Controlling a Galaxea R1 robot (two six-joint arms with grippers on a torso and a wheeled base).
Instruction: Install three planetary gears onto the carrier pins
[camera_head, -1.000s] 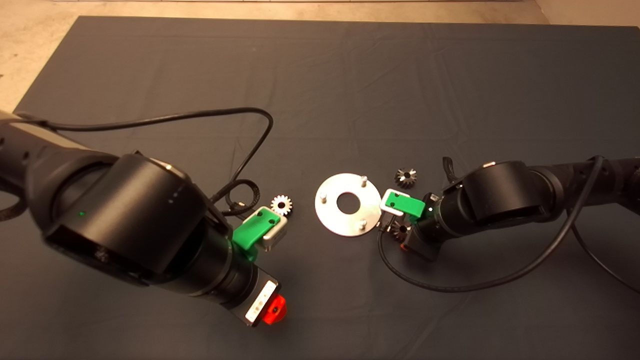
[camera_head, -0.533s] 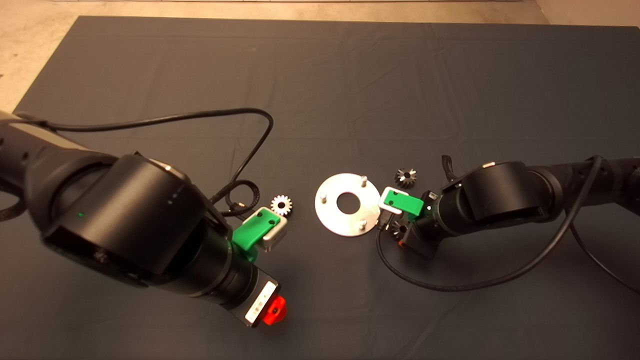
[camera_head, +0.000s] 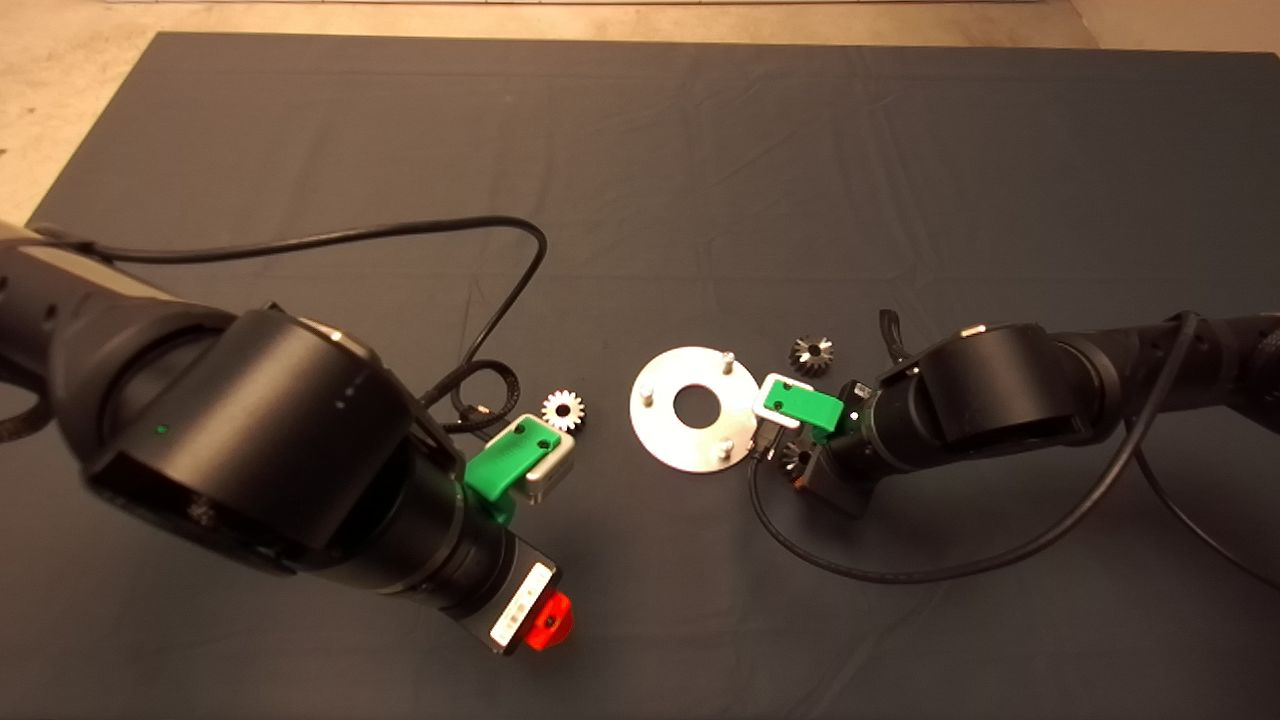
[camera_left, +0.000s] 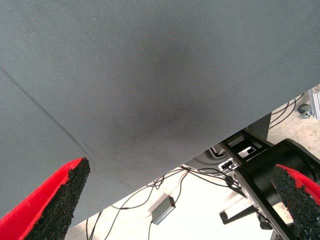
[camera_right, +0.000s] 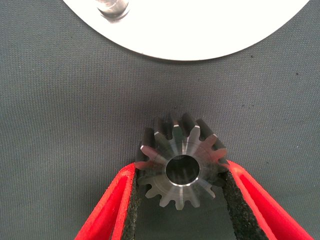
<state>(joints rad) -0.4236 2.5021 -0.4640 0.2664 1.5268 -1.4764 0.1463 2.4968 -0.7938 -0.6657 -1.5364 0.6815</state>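
Observation:
The shiny round disc (camera_head: 697, 440) lies mid-mat with three upright carrier pins (camera_head: 729, 357) on it, all bare. My right gripper (camera_right: 181, 171) is just right of the disc, its pads shut on the two sides of a dark toothed gear (camera_right: 182, 165), low over the mat. That gear (camera_head: 797, 457) shows partly under the gripper in the head view. The disc's edge (camera_right: 200, 45) and one pin (camera_right: 112, 7) lie close ahead of it. A second dark gear (camera_head: 811, 354) lies right of the disc. A silver gear (camera_head: 563, 409) lies left of it, beside my open, empty left gripper (camera_head: 530, 462).
My left gripper's fingers (camera_left: 55, 200) stand wide apart over the mat's edge. Black cables (camera_head: 480, 300) loop across the mat behind the left arm, and another (camera_head: 900, 575) curves in front of the right arm.
My right gripper has shifted slightly left toward the disc with the gear between its fingers. The left arm has not moved.

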